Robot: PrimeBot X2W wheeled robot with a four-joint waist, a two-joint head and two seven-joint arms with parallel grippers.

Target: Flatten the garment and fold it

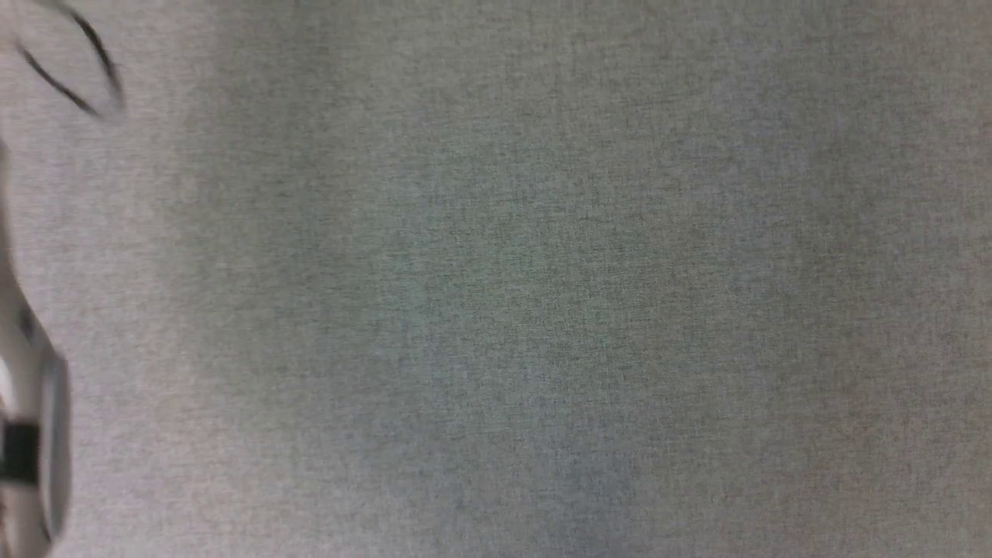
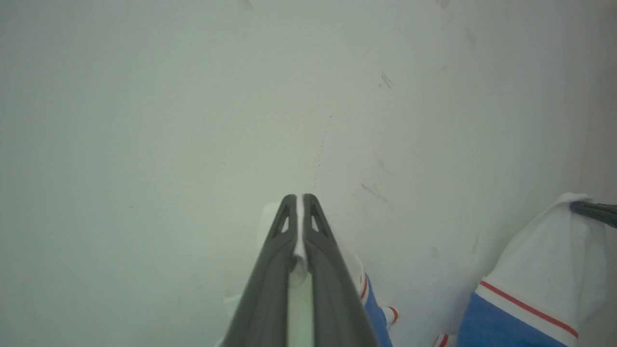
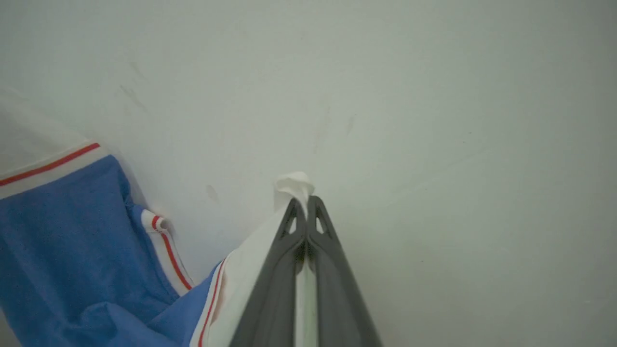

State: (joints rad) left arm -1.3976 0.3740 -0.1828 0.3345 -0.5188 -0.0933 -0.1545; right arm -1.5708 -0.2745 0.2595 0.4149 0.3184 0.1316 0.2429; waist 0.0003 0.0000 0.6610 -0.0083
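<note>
The left gripper is pinching a white fold of the garment between its closed dark fingers. The right gripper is clamping white sleeve cloth likewise, its fingers pressing together at the tips.

**Head view.** You see a blurred pale shape with a dark band, cut by the left edge; what it is cannot be told. The two smeared dark lines above it are equally unreadable.

**Right wrist view.** The right gripper hides the lower part of the white sleeve it pinches. The garment runs off the left and bottom edges.

**Left wrist view.** The left gripper covers most of its pinched sleeve. The right edge crops the right gripper to one dark tip.
</note>
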